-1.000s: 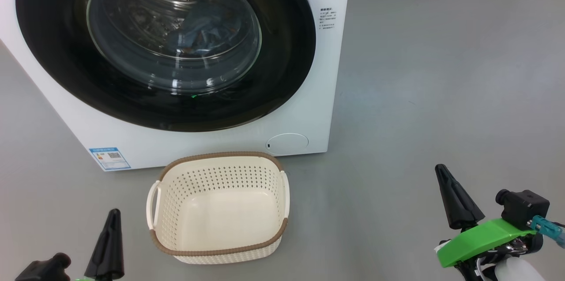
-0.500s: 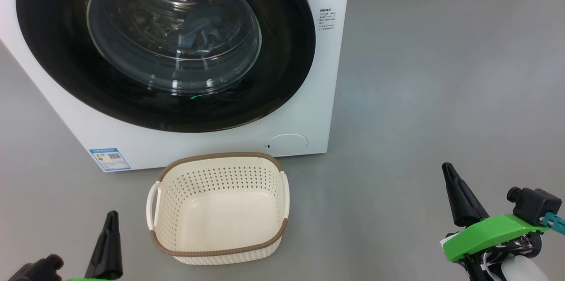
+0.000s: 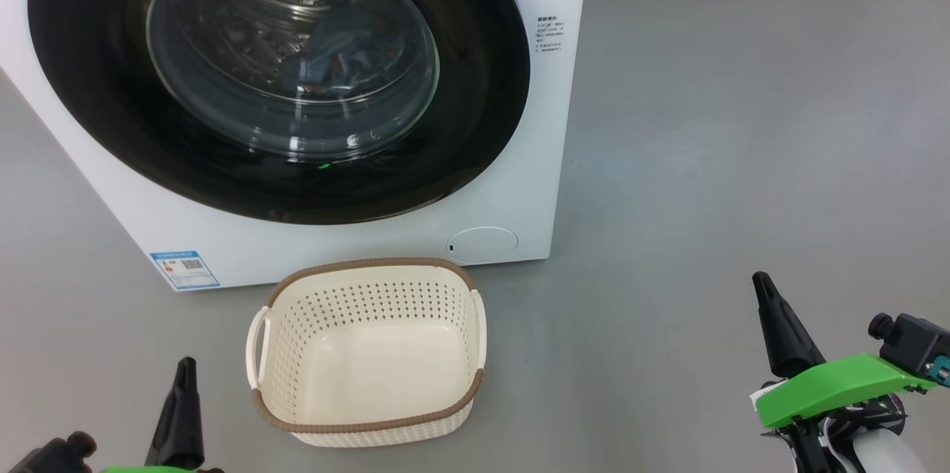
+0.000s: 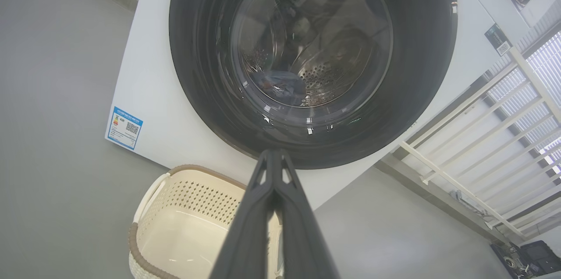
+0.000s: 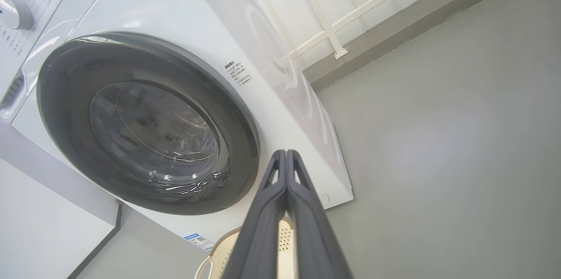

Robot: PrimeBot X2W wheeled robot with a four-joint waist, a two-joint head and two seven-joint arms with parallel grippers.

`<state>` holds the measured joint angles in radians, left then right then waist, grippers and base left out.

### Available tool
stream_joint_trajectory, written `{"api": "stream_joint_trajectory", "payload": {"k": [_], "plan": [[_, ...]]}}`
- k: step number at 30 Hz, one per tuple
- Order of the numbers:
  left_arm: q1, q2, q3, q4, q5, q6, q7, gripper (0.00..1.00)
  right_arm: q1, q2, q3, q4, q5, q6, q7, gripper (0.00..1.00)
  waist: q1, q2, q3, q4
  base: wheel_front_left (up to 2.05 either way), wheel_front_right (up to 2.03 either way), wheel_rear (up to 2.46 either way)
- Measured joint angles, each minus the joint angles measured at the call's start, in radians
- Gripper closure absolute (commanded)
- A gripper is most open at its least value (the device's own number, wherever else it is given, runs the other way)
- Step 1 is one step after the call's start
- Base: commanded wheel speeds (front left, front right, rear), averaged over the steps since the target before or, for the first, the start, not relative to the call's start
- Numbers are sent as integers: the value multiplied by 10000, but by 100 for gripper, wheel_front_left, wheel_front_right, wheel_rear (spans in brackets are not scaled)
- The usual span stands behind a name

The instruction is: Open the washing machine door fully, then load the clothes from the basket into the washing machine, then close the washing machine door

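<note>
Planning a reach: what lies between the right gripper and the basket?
Bare grey floor, in the head view, between the right gripper and the basket.

The washing machine [image 3: 141,228] is set on the floor [image 3: 705,161]; the washing machine door [image 3: 89,87] is seated in its front; the clothes [image 3: 349,57] are seen behind the door, inside the drum; the basket [image 3: 371,263] is placed just before the machine, below the door; the left gripper [image 3: 185,373] is held left of the basket, the right gripper [image 3: 761,286] well to its right.
</note>
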<state>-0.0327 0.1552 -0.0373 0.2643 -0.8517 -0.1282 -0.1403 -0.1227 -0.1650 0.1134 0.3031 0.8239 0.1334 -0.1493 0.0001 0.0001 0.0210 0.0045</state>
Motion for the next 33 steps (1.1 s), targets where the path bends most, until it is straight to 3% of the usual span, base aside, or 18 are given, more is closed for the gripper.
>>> {"api": "stream_joint_trajectory", "payload": {"k": [33], "plan": [[-52,-441,437,0,-2880,0,917,100,107,391,-890,-105,3010,-27,959,100,0,0,-69,-17,0,0,0]]}}
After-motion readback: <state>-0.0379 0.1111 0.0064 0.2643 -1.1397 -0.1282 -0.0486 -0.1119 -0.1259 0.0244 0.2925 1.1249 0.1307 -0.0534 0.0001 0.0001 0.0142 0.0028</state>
